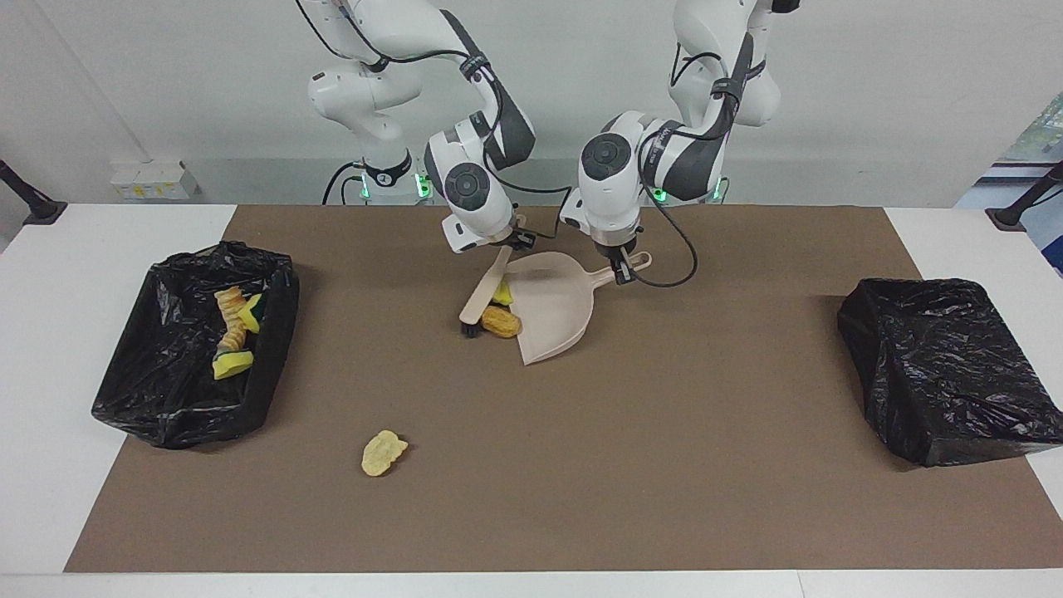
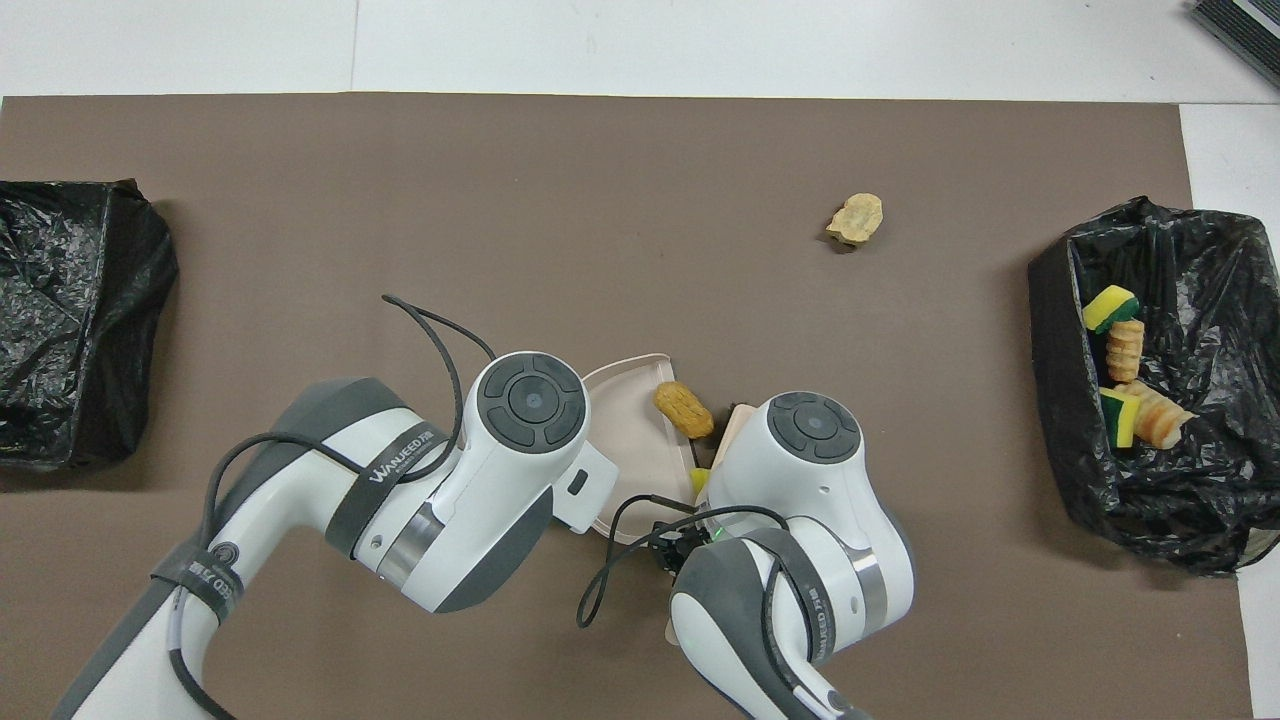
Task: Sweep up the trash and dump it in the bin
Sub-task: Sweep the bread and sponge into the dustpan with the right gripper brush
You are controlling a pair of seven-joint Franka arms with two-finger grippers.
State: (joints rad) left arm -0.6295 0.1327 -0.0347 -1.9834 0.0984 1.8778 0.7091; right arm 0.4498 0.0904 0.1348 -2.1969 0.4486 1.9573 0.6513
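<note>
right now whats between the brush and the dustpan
Two scraps: a golden-brown piece and a yellow sponge chunk, at the dustpan mouth beside the brush, in the facing view.

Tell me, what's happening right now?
Right tool shut on brush, left tool shut on dustpan. Two scraps at pan's mouth. One scrap loose; nothing blocking.

White arms (image 1: 465, 178), grey joints, black cables (image 2: 440, 325)

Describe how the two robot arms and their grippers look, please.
The left arm and the right arm have glossy white shells with dark grey joints and round grey caps. Black cables loop along them, green lights glow near the bases. The left gripper and right gripper are small and black.
</note>
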